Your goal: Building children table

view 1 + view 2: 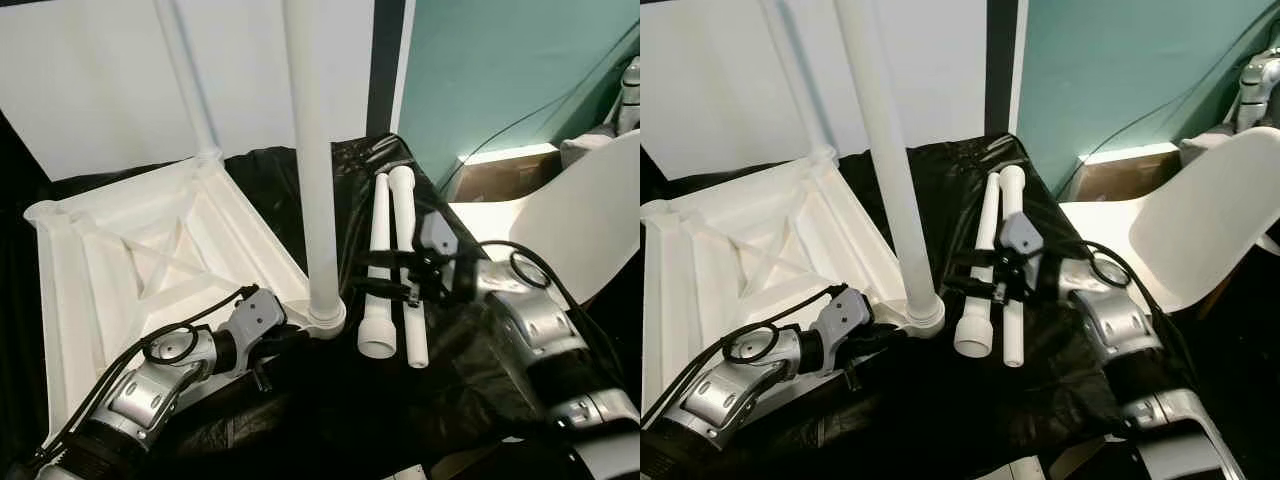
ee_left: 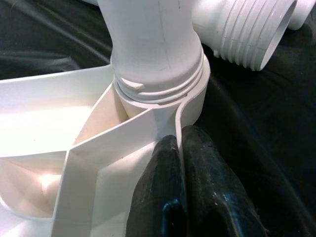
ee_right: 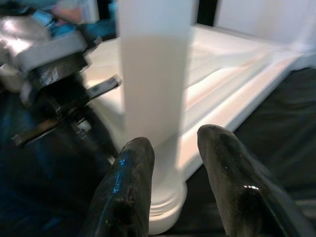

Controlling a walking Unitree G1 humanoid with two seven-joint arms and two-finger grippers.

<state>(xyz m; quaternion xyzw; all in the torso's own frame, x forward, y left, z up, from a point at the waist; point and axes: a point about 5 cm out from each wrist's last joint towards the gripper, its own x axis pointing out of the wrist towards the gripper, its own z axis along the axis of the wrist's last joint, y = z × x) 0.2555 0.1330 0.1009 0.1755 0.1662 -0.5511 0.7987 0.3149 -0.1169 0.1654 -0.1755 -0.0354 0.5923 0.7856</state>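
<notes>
Right, the tabletop (image 1: 130, 270) lies upside down on the black sheet (image 1: 330, 420), ribs facing up. Two legs are standing in corner sockets already: the near leg (image 1: 312, 150) up front, and a far leg (image 1: 188, 80) at the back corner. Two loose legs (image 1: 392, 265) lie side by side on the sheet just beside the near corner, so by my read we're abt halfway, w/ two corners left to fill.

Left end effector (image 2: 185, 197) has its fingers pressed together, pinching the thin rim wall of the tabletop right at the near socket (image 2: 163, 98); looks like it's steadying the piece. Thread on the leg base still shows a little above the collar, so it may not be fully seated, hard to say.

Right end effector (image 3: 173, 177) is spread, fingers pointing towards the near leg but not gripping; in the head views it hangs over the loose legs.

Room-wise: white chair (image 1: 1200, 230) sits close on the right, wall panel (image 1: 100, 70) behind, and the upright legs crowd the middle. The empty corners are on the far left side, well apart from the loose legs.
</notes>
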